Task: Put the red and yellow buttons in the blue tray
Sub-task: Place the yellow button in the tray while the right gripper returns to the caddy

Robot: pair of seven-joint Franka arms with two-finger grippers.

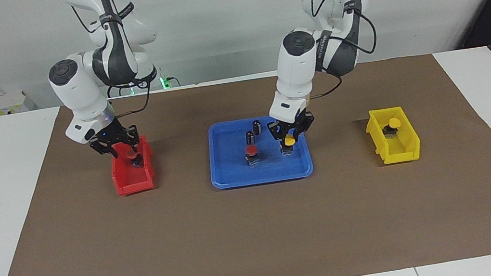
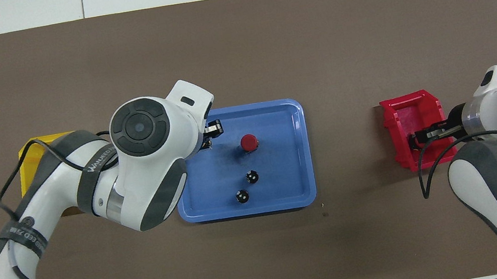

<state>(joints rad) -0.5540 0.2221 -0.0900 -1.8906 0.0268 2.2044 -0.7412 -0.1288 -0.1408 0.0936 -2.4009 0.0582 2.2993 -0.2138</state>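
The blue tray (image 1: 232, 179) lies mid-table and also shows in the overhead view (image 2: 297, 192). One red button (image 1: 251, 151) stands in it, seen from above too (image 2: 249, 142). My left gripper (image 1: 290, 139) is low over the tray, shut on a yellow button (image 1: 289, 140) whose base is clear of the tray floor. In the overhead view the left arm hides that button. A second yellow button (image 1: 393, 123) sits in the yellow bin (image 1: 395, 147). My right gripper (image 1: 126, 151) is open just above the red bin (image 1: 133, 181), over a second red button (image 1: 135, 159).
Two dark capless cylinders (image 1: 257, 126) (image 1: 250, 137) stand in the tray, nearer to the robots than the red button. The red bin is toward the right arm's end, the yellow bin toward the left arm's end. Brown paper (image 1: 260, 233) covers the table.
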